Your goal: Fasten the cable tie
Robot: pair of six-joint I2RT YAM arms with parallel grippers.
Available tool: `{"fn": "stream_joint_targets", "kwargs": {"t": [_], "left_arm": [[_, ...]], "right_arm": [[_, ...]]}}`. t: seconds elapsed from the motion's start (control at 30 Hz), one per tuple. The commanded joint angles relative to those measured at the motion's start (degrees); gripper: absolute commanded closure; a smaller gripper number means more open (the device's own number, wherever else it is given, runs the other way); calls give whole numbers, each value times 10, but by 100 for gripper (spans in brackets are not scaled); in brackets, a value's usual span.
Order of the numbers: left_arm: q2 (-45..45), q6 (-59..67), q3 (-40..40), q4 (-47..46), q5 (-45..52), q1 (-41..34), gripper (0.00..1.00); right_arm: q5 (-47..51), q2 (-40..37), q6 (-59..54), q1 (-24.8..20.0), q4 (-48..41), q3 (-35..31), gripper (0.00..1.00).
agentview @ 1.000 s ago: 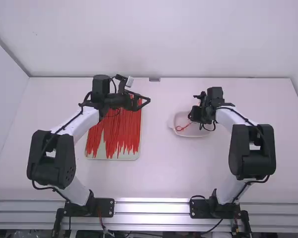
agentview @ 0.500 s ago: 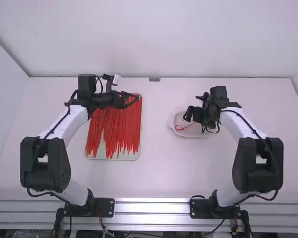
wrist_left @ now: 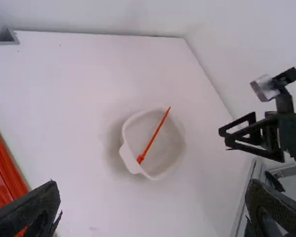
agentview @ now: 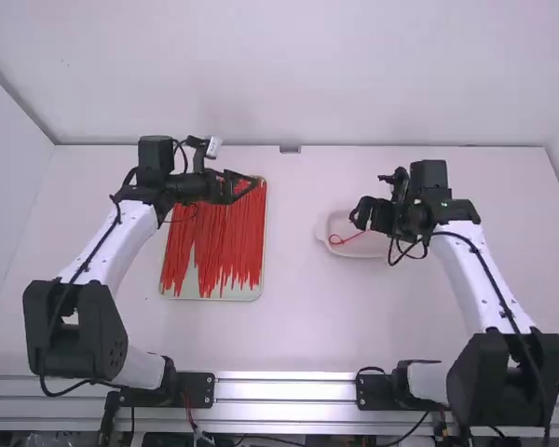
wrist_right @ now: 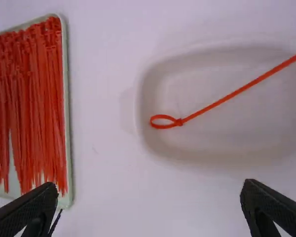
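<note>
One red cable tie (wrist_right: 214,104) lies in the single white bowl (agentview: 328,223), centre-right of the high view on the tabletop, with a small loop closed at its head. Judged light, thin, springy and slick; pinch the straight tail near the loop. One tray (agentview: 210,295), centre-left, holds loose ties (agentview: 219,242), too many to count. Left tool (agentview: 247,186) and right tool (agentview: 361,212) are both spread wide and empty.

Robot lab test cell.
White table (agentview: 373,307) boxed by plain white walls (agentview: 289,65); aluminium mounting rail (agentview: 279,384) along 6 o'clock.
</note>
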Motion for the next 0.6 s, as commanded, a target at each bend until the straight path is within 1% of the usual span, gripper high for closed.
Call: {"fn": "stream_joint_targets", "kwargs": {"t": [0.0,0.07,0.23,0.43,0.47,0.57], "left_arm": [[-32,13,0,7,-3,2,3],[-45,25,-13,20,-16,2,5],[-76,57,-44,51,-47,2,11],[-133,98,-101,100,-104,2,20],[-135,98,-103,100,-106,2,21],[-173,98,-141,100,-144,2,28]], "right_arm": [[11,-21,-7,-10,5,-13,3],[24,-34,-20,-22,18,-26,5],[56,-67,-52,-22,51,-58,11],[116,-126,-112,-22,110,-118,21],[118,-129,-115,-22,113,-121,22],[159,-170,-123,-22,154,-162,29]]}}
